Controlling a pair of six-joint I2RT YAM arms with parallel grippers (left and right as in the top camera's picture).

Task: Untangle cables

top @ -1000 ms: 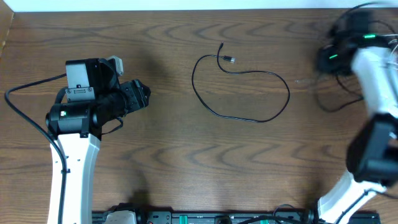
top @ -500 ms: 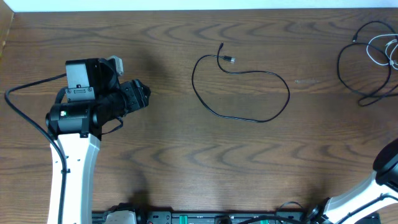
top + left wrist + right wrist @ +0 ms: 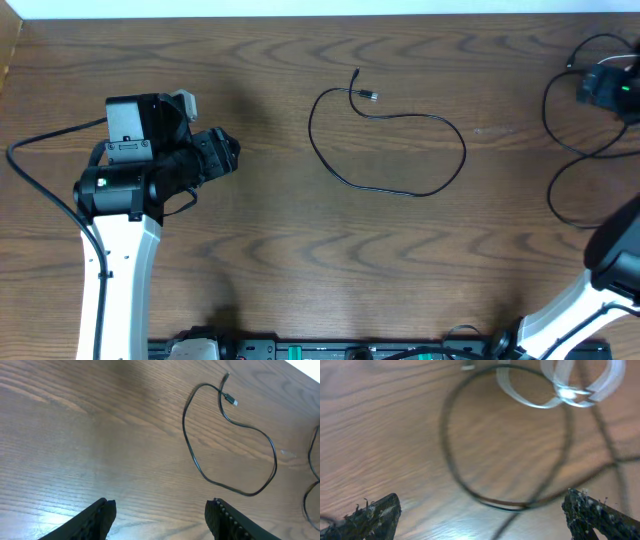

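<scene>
A dark wood-grain table (image 3: 300,270) fills the overhead view, with a pale strip along its far edge; the task looks roughly half done. One thin black cable (image 3: 464,148) lies alone in the middle of the table, well apart from everything else, as a single open loop that crosses nothing but itself near its ends. What remains sits at the right edge: a second black cable (image 3: 547,105) lies in loops there, and the right wrist view, though blurred, shows a white cable (image 3: 560,394) coiled over its upper part, the two crossing and not yet separated.

The middle loop's long axis runs left to right across the table, dipping slightly toward the right; both ends meet at its upper left, one tip pointing toward the far edge and the small plug (image 3: 234,402) pointing rightward. The right-hand bundle stretches more near-to-far along the table edge.

The left gripper (image 3: 160,504) hangs over bare wood left of the middle loop, its fingers spread wide and holding nothing; the right gripper (image 3: 481,497) sits above the tangle, fingers likewise wide apart and empty, so the next grasp would probably be on the white coil.
</scene>
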